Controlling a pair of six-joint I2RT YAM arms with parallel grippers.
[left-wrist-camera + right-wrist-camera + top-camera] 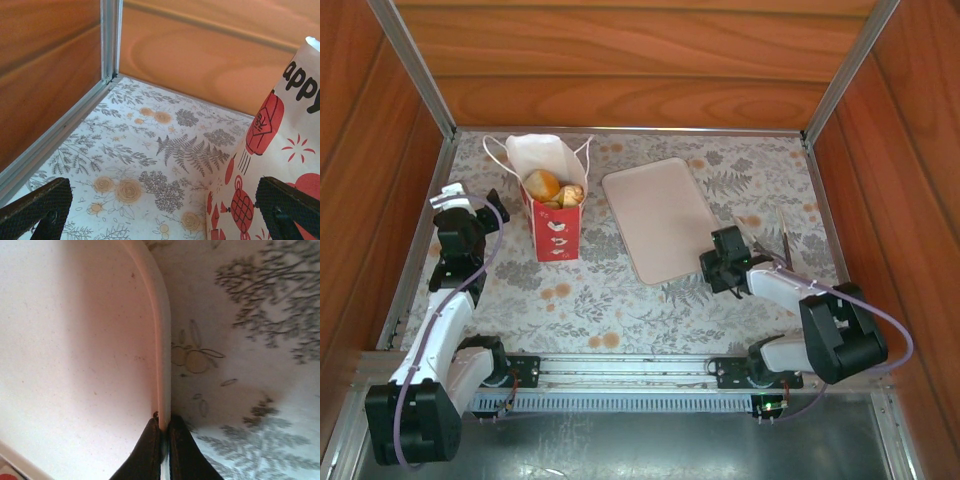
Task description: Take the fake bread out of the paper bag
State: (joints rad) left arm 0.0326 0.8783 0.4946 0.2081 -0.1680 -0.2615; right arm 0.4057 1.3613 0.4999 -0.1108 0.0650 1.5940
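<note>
The paper bag (555, 228) stands upright at the back left of the table, white on top and red below, its mouth open. Golden-brown fake bread (544, 184) shows inside the mouth. My left gripper (472, 200) hovers open just left of the bag. In the left wrist view the bag's printed side (280, 150) stands by the right finger (285, 200), and the patterned table lies between the fingers of the left gripper (162, 194). My right gripper (164, 429) is shut on the rim of the pale tray (161, 340), at the tray's near right corner (692, 262).
The beige tray (655, 210) lies flat in the middle of the table, right of the bag. Wooden walls (620, 60) with metal corner posts (110, 40) close in the table on three sides. A thin stick (786, 240) lies at the right.
</note>
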